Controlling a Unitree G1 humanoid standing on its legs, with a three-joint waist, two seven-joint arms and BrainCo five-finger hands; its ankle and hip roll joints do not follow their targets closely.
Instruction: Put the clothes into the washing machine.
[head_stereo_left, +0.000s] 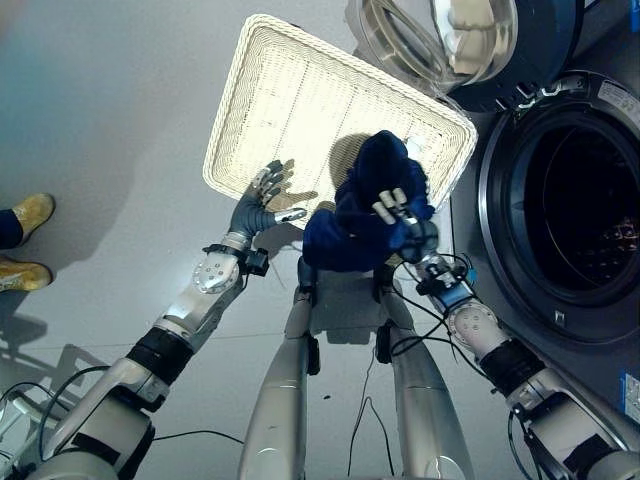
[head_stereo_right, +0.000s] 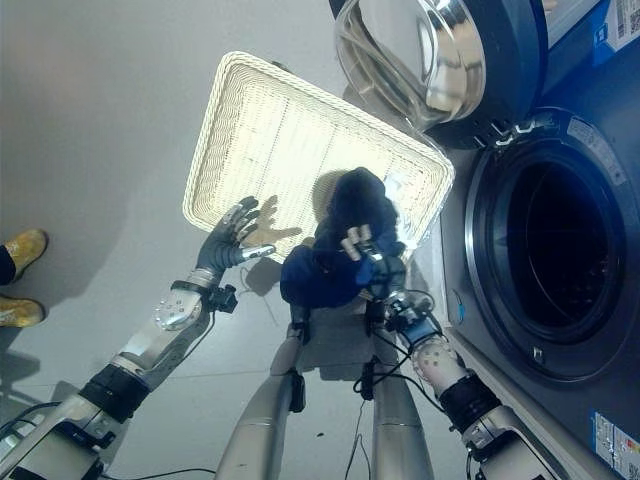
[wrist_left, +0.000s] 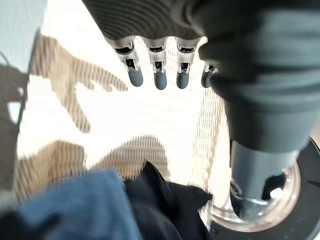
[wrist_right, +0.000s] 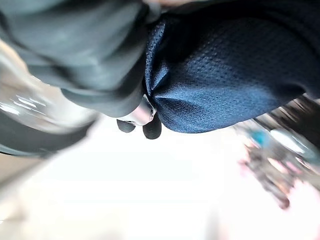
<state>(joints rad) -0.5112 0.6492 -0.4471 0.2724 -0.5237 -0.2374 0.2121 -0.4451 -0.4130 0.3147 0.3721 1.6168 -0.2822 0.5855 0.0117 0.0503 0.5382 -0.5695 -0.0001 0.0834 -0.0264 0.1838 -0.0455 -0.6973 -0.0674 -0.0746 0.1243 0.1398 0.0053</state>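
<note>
— So where is the clothing at this moment?

— It is a dark blue garment (head_stereo_left: 360, 215), bunched up and held above the near right corner of the white wicker basket (head_stereo_left: 290, 100). The right hand (head_stereo_left: 402, 215) has it: the fingers (head_stereo_left: 388, 207) are curled over the top of the bundle, and the right wrist view shows the blue cloth (wrist_right: 225, 75) gathered tight against the hand's dark tips.

— And the other hand?

— The left hand (head_stereo_right: 232, 238) is over the basket's near edge, to the left of the garment, with its fingers spread straight and nothing in them. The left wrist view shows those fingers (wrist_left: 160, 75) hanging over the weave, with the blue cloth lower in that picture.

— Where does the washing machine stand against the basket?

— Just to the basket's right. The washing machine (head_stereo_left: 545, 310) is dark, its round drum opening (head_stereo_left: 585, 210) gaping and dark inside. Its glass door (head_stereo_left: 440, 35) is swung open and sits just beyond the basket's far right corner.

— Anything else near?

— Well to the left of the basket, on the grey floor (head_stereo_left: 100, 120), a person's yellow shoes (head_stereo_left: 28, 240).
</note>
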